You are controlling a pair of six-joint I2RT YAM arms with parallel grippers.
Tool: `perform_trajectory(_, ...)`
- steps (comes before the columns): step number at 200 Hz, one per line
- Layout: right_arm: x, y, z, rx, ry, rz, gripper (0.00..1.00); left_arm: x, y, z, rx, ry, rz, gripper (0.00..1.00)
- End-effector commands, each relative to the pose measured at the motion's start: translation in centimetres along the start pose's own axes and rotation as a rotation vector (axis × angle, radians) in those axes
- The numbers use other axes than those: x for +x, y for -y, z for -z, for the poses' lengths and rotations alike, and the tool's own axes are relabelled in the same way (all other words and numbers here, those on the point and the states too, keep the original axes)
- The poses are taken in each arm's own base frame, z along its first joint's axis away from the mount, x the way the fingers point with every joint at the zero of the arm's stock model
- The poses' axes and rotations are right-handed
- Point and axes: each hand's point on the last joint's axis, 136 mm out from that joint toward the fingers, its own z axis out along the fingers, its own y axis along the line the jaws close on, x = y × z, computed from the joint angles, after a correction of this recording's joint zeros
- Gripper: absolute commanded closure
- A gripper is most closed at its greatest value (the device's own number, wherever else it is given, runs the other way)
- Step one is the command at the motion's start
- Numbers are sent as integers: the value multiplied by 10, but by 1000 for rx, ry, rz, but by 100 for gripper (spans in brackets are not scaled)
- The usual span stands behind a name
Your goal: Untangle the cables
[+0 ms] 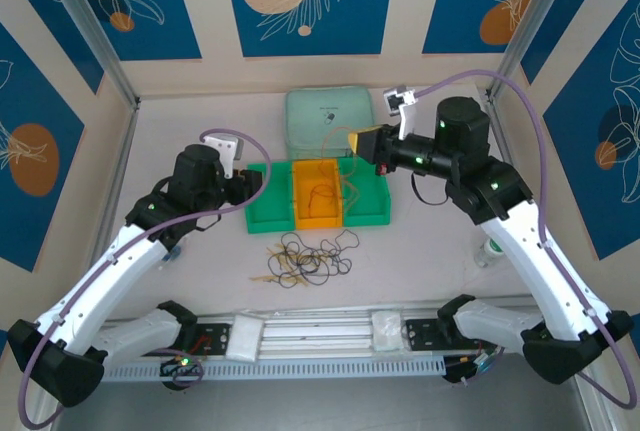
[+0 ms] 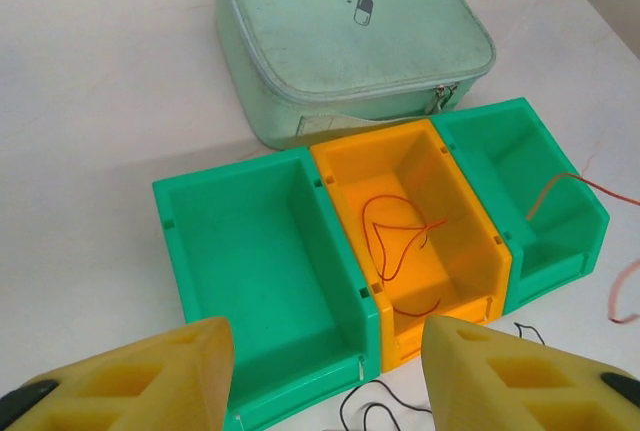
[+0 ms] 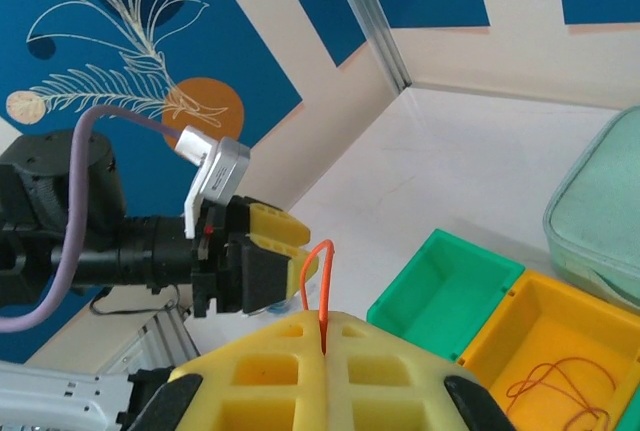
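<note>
I see my right gripper (image 3: 325, 339) up close, clamped shut on an orange cable (image 3: 322, 276). My left gripper (image 2: 328, 343) stands parted and empty near the green bin (image 2: 172, 236). A second orange cable (image 2: 395, 241) lies in the orange bin (image 2: 385, 166). Black and tan cables (image 1: 310, 256) sit tangled on the table (image 1: 420, 251).

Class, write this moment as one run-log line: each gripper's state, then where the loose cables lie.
left gripper: open, empty | right gripper: shut on orange-red cable | black cables: piled on table
</note>
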Motion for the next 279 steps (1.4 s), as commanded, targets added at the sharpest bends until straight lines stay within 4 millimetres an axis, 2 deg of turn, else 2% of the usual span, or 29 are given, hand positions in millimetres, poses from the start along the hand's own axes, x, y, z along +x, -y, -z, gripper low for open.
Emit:
perform_trajectory(1, -20, -8, -1, -15, 54, 48, 100, 7, -8, 5, -23, -10, -15, 48)
perform_trajectory(44, -17, 16, -32, 18, 28, 30, 100, 11, -11, 11, -31, -1, -44, 48)
perform_trajectory(75, -12, 35, -59, 22, 3, 10, 100, 15, -13, 14, -36, 4, -60, 43)
perform_trajectory(146, 8, 88, -107, 59, -57, -60, 100, 26, -17, 8, -45, -33, -64, 43)
perform_trajectory(169, 27, 106, -118, 101, -107, -81, 100, 29, -17, 5, -46, -46, -64, 44)
perform_trajectory(199, 63, 125, -128, 168, -215, -96, 100, 30, -16, 3, -40, -55, -64, 45)
perform_trajectory(243, 120, 145, -135, 328, -462, -9, 100, 29, -15, 1, -36, -61, -65, 45)
perform_trajectory(279, 149, 165, -144, 450, -600, 40, 100, 31, -13, 0, -26, -68, -58, 45)
